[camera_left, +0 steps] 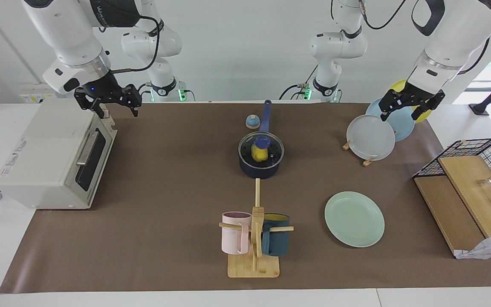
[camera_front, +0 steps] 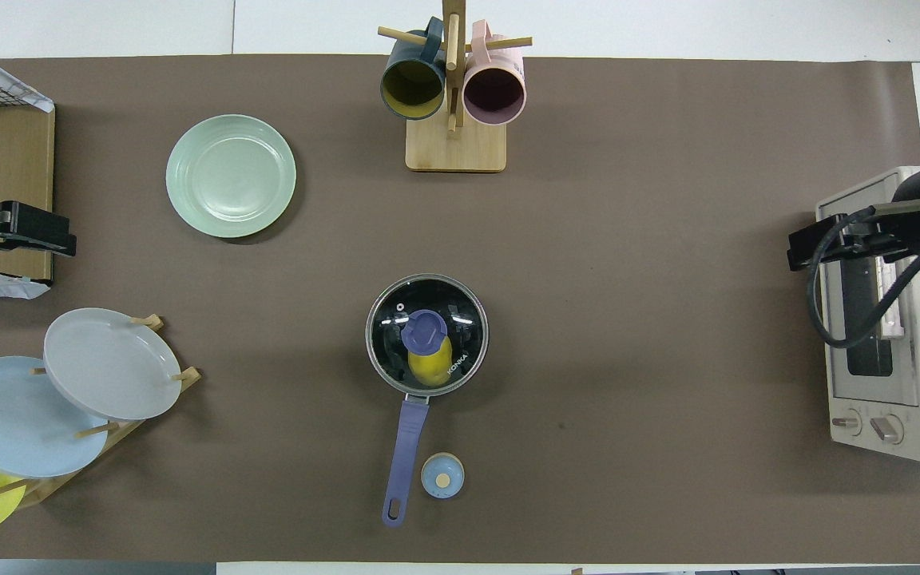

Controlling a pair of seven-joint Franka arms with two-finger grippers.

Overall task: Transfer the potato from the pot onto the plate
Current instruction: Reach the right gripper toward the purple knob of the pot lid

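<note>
I see the toaster oven point(camera_left: 53, 157) at the right arm's end of the table, a red warning label on its front that I cannot read. The right gripper point(camera_left: 115, 108) hangs over the oven's top corner, its fingers spread with nothing between them. At the left arm's end the left gripper point(camera_left: 411, 106) hangs near the wire basket point(camera_left: 358, 153), fingers likewise spread and holding nothing. The left arm waits; the right arm is moving. The pot point(camera_front: 426, 335) stands mid-table, its long handle pointing toward the robots, and its glass lid point(camera_left: 261, 149) is on; I read "KONKA" along the lid's rim in the overhead view. The plate point(camera_front: 231, 176) lies farther from the robots than the pot, toward the left arm's end, well apart from it. The potato point(camera_front: 430, 366) lies inside the pot under the lid, well apart from both grippers.
</note>
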